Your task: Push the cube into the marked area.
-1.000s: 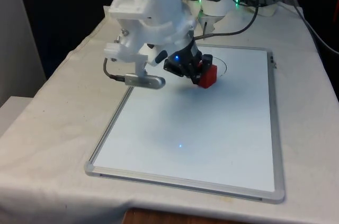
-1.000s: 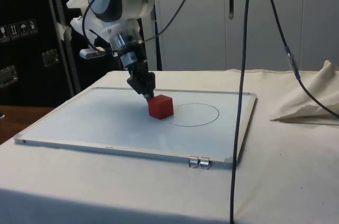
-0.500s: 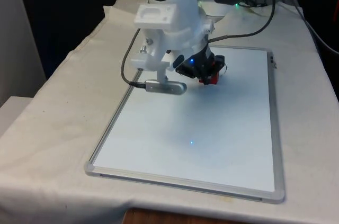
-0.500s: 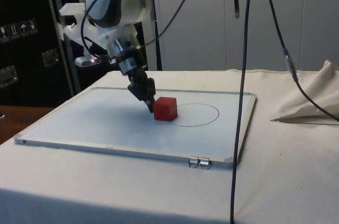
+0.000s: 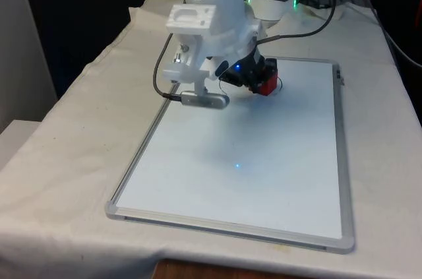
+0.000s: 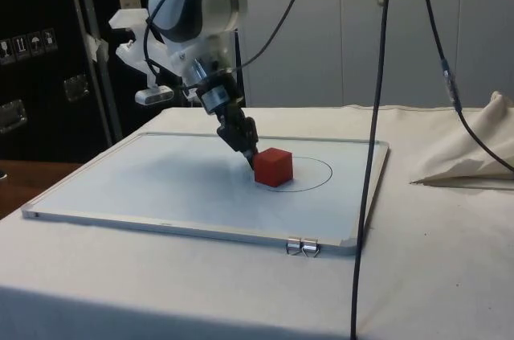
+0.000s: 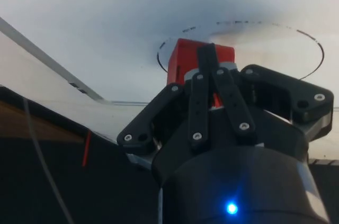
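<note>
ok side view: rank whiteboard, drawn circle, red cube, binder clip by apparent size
1. whiteboard
2. drawn circle
3. red cube
4. binder clip, although it sits nearest the camera

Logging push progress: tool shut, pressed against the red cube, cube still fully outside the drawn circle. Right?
Not quite. The red cube already straddles the drawn circle's line, partly inside, as the side view shows. The rest holds: the tool is shut, against the cube.
</note>
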